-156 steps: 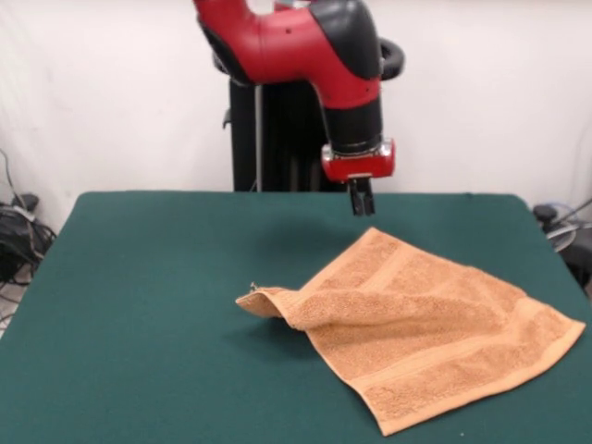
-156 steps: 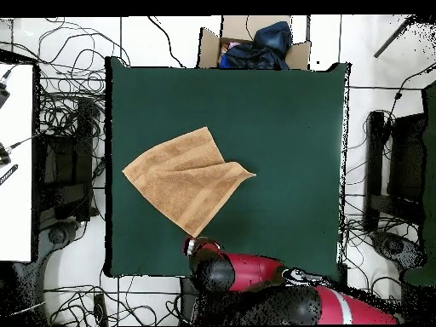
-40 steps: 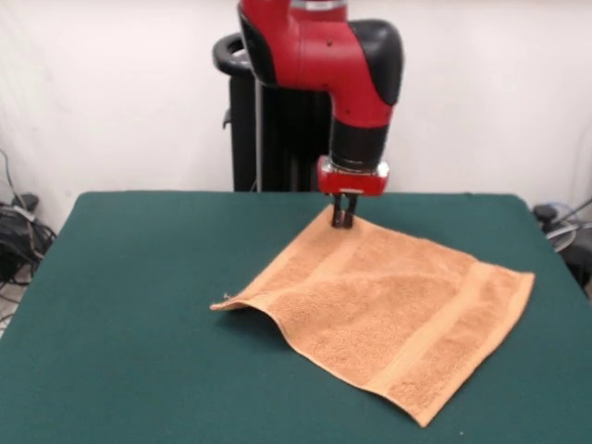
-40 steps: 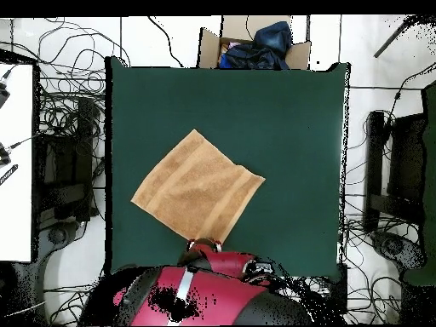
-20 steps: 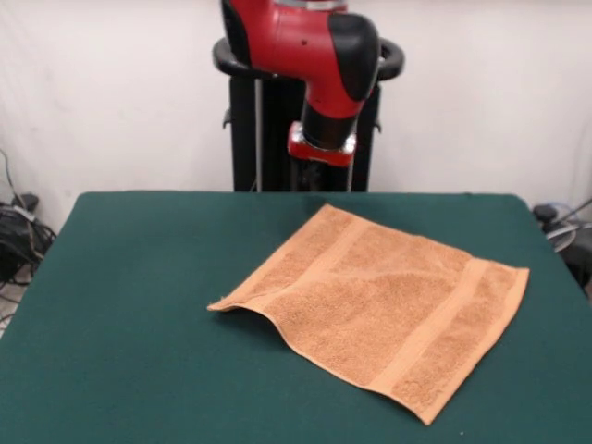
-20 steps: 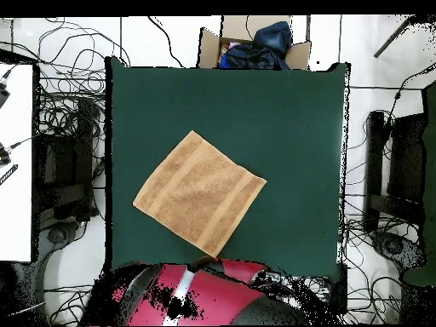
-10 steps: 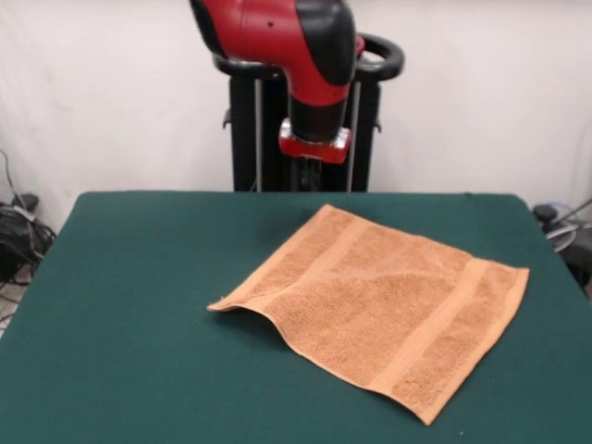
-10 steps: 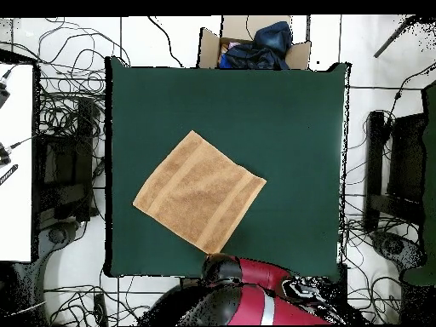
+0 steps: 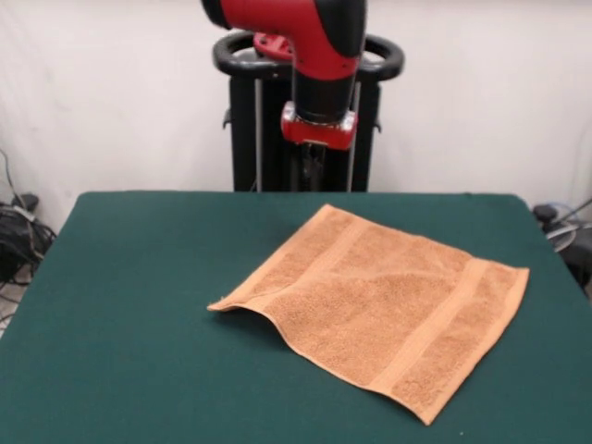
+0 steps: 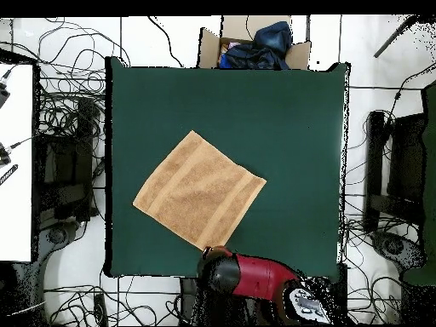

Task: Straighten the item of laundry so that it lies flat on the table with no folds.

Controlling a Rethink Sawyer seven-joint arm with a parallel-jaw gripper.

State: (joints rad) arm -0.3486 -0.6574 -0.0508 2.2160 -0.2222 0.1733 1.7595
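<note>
The item of laundry (image 9: 388,301), an orange-tan towel with two woven bands, lies spread open as a diamond on the green table (image 9: 139,305). Its left corner lifts slightly off the cloth, with a small ripple behind it. In the overhead view the towel (image 10: 198,200) sits left of the table's (image 10: 289,128) middle, toward the robot's side. My gripper (image 9: 310,174) hangs below the red wrist, above and behind the towel's far corner, apart from it and holding nothing. It is dark against the black pedestal.
A cardboard box (image 10: 255,47) holding dark blue cloth stands past the table's far edge in the overhead view. Cables cover the floor on both sides. A white surface (image 10: 15,162) lies off the left edge. The red arm (image 10: 255,277) overhangs the table's edge near the robot.
The towel was folded over itself, then pulled out flat by its far corner. The gripper has since let go, risen and drawn back; over the last second the towel has not moved.
</note>
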